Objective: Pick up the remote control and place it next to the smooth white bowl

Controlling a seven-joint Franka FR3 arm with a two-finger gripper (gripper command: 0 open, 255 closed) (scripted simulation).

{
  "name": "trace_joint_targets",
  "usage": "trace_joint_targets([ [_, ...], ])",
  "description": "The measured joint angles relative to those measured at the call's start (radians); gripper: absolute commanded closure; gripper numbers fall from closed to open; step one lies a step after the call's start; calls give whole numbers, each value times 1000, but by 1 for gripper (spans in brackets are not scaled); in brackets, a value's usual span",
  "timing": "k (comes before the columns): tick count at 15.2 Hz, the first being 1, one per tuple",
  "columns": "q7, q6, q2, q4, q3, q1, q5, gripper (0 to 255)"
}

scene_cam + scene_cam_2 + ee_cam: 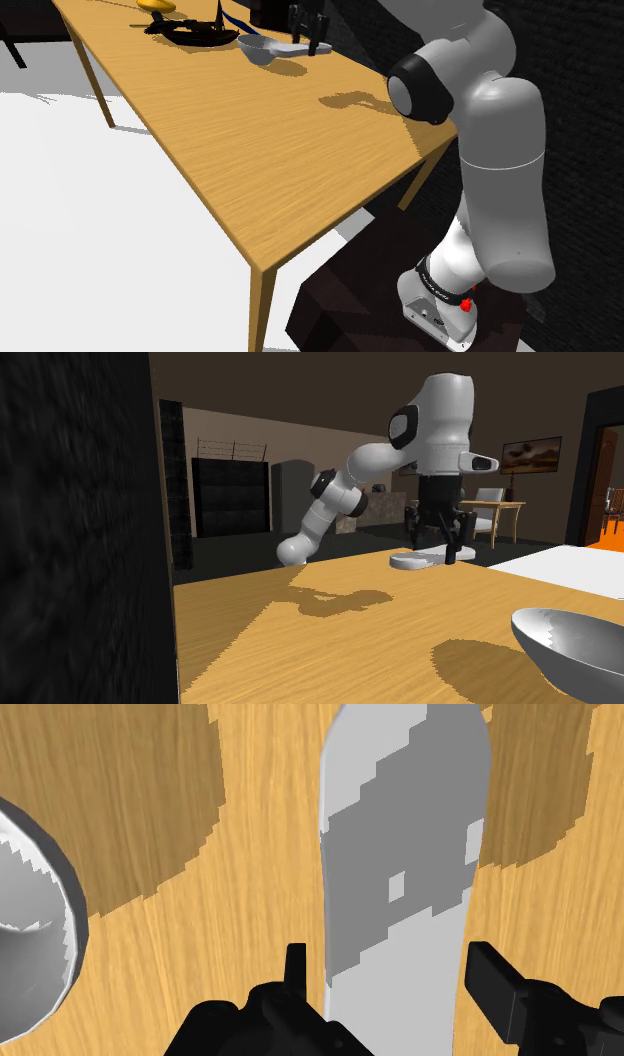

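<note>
The gripper [388, 954] hung well above the wooden surface [250, 150], one black finger on each side of the remote control [400, 854], which was between them; whether the fingers touched its edges could not be told. The remote control was drawn plain white and pale grey, long and round-ended. In the shoulder view the gripper stood towards the far end of the surface, at about 12 o'clock from the stand [335, 305], and the white bowl [262, 48] sat upright near the remote control, at its 9 o'clock, a strip of bare wood between them in the wrist view. In the second exterior view the bowl lay at about 4 o'clock from the remote control. In the shoulder view a dark tray [190, 32] lay at 9 o'clock from the bowl, a yellow thing [158, 5] at the tray's 11 o'clock
</note>
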Motion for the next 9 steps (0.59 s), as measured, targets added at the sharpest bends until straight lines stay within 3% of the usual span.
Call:
trace_joint_targets([
  [9, -23, 157, -37, -223, -32, 118, -34, 255],
])
